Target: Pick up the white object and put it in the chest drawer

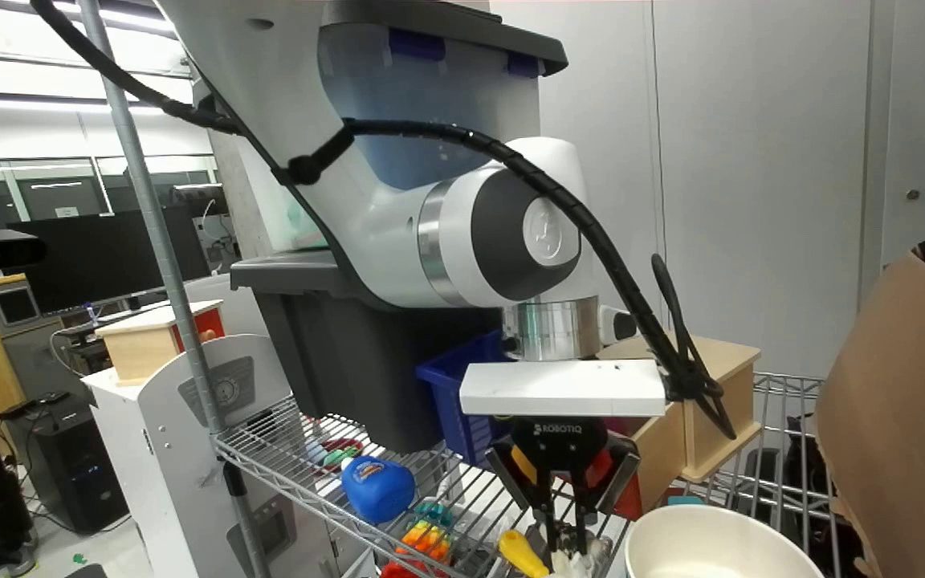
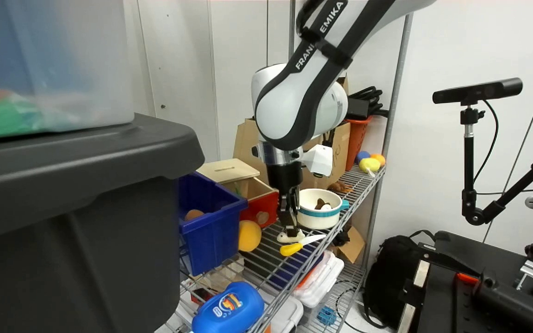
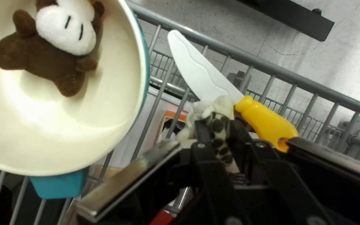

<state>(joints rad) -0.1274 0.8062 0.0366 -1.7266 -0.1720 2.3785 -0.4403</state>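
Pincer [image 3: 220, 128] nearly closed, I have the white toy [image 3: 206, 106] gripped, centre of my wrist view. A knife [image 3: 217, 82] lies upper centre, a pot [image 3: 119, 103] upper left.

The fluffy object [image 2: 287, 238] is white, the knife [image 3: 219, 82] white-bladed and yellow-handled. The pot [image 2: 315, 221] is cream, banded in turquoise. The chest drawer [image 2: 258, 209] is pale wood-toned, red-fronted.
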